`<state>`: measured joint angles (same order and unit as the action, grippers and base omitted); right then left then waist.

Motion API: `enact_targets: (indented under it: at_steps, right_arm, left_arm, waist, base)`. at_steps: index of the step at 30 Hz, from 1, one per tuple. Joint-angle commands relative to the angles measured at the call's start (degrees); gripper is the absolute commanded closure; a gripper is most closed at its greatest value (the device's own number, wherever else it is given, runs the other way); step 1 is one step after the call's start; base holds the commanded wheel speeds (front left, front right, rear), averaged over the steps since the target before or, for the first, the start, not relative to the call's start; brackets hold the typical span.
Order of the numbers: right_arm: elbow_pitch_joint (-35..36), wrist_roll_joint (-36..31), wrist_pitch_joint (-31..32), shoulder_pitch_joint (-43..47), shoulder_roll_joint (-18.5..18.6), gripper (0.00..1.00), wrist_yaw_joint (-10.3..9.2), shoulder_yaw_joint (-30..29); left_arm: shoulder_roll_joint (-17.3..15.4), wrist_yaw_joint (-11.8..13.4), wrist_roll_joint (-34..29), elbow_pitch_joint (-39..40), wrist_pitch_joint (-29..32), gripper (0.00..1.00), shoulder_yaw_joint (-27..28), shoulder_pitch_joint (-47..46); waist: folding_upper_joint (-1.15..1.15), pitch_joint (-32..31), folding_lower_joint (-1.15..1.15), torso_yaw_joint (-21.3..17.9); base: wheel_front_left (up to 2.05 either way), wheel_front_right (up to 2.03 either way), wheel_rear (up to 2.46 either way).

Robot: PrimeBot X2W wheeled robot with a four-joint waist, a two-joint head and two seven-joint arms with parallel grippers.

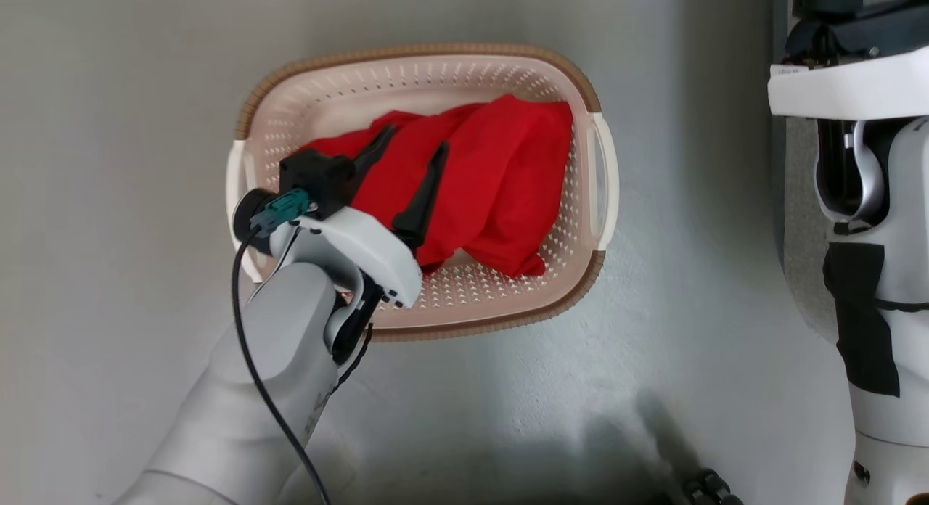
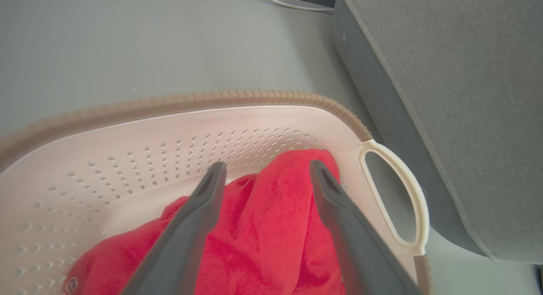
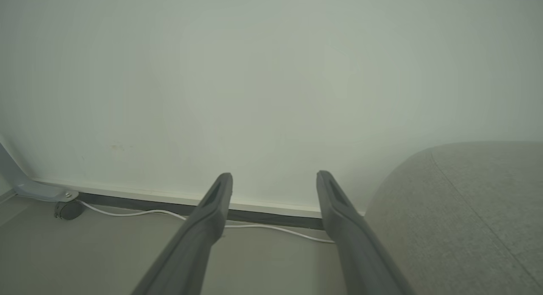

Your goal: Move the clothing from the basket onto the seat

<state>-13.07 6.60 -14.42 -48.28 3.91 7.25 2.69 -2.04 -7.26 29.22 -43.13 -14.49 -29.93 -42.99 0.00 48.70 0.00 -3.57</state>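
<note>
The cream basket [image 1: 435, 51] with a brown rim stands on the grey floor and holds crumpled red clothing [image 1: 501, 171]. My left gripper [image 1: 415, 140] reaches into the basket from its left end, open, with both dark fingers spread over the red fabric. In the left wrist view the gripper [image 2: 267, 165] has the clothing [image 2: 271, 227] lying between and below its fingers, nothing pinched. The basket rim [image 2: 212, 98] curves behind, and the grey seat [image 2: 466, 96] rises just past the white handle [image 2: 409, 189]. My right gripper [image 3: 274, 175] is open and empty, facing a pale wall, with the seat [image 3: 466, 210] at its right.
My white right arm [image 1: 893, 200] hangs at the right edge of the head view. A white cable [image 3: 127, 213] runs along the dark baseboard, beside a caster wheel [image 3: 68, 208]. A small dark object [image 1: 707, 487] sits on the floor at the bottom edge.
</note>
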Motion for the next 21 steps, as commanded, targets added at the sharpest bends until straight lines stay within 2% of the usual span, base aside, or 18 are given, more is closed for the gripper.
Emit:
enact_targets:
  at_steps: [1, 9, 16, 21]
  right_arm:
    - [2.4, -0.1, -0.6, -0.4, -0.8, 0.00, 0.24, 1.3]
    - [4.5, 0.6, -0.6, -2.3, -1.0, 0.00, 0.24, 3.1]
    - [5.3, 3.8, -0.6, -2.7, -1.0, 0.00, 0.24, 4.3]
    - [5.5, 5.1, -0.6, -2.7, -1.0, 0.00, 0.24, 4.9]
  left_arm:
    - [-0.8, -0.2, 1.4, -0.1, -0.5, 0.00, -1.4, -1.4]
    - [-1.1, -0.2, 6.3, -2.3, -0.5, 0.00, -11.1, -7.8]
    - [-3.0, -0.2, 12.2, 0.7, -0.5, 0.00, -19.7, -11.7]
    - [-4.5, -0.2, 11.1, -4.2, -0.5, 0.00, -21.3, -13.8]
  waist:
    - [0.00, 2.7, 0.00, -1.5]
    - [0.00, 7.2, 0.00, -3.7]
    - [0.00, 9.6, 0.00, -5.5]
    - [0.00, 10.8, 0.00, -6.5]
  base:
    - [0.00, 0.00, 0.00]
    - [0.00, 0.00, 0.00]
    - [0.00, 0.00, 0.00]
    - [0.00, 0.00, 0.00]
